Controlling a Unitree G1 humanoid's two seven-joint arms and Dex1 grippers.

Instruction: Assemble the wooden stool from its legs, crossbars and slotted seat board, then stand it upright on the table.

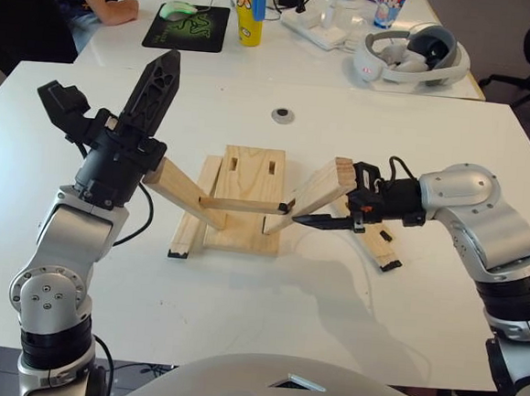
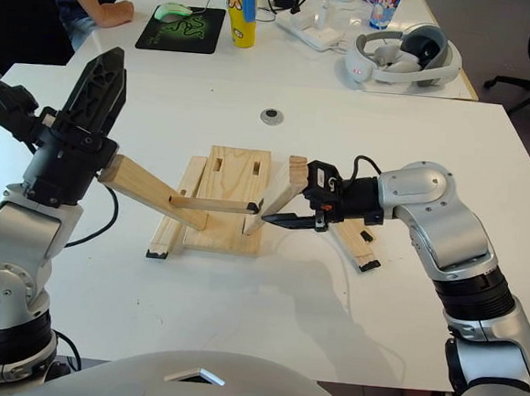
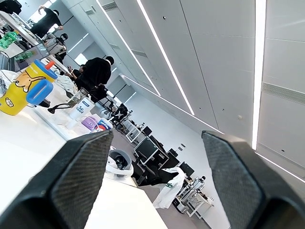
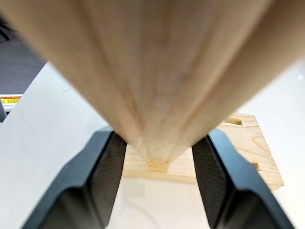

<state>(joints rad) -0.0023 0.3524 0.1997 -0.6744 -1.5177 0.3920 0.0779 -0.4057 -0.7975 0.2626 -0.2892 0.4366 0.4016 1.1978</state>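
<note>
Two legs, the left leg (image 1: 187, 196) and the right leg (image 1: 325, 189), bridged by a crossbar (image 1: 241, 205), sit tilted over the flat seat board (image 1: 254, 165); the right gripper (image 1: 302, 220) is clamped on the right leg, the left gripper (image 1: 168, 62) points upward with its jaws wide apart and empty, and loose legs (image 1: 185, 233) beside the board suggest roughly half the assembly remains.

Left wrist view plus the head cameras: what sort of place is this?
Most likely an open-plan office or lab: long rows of desks with monitors under strip ceiling lights, and a neighbouring table holding a mouse pad and headset.
</note>
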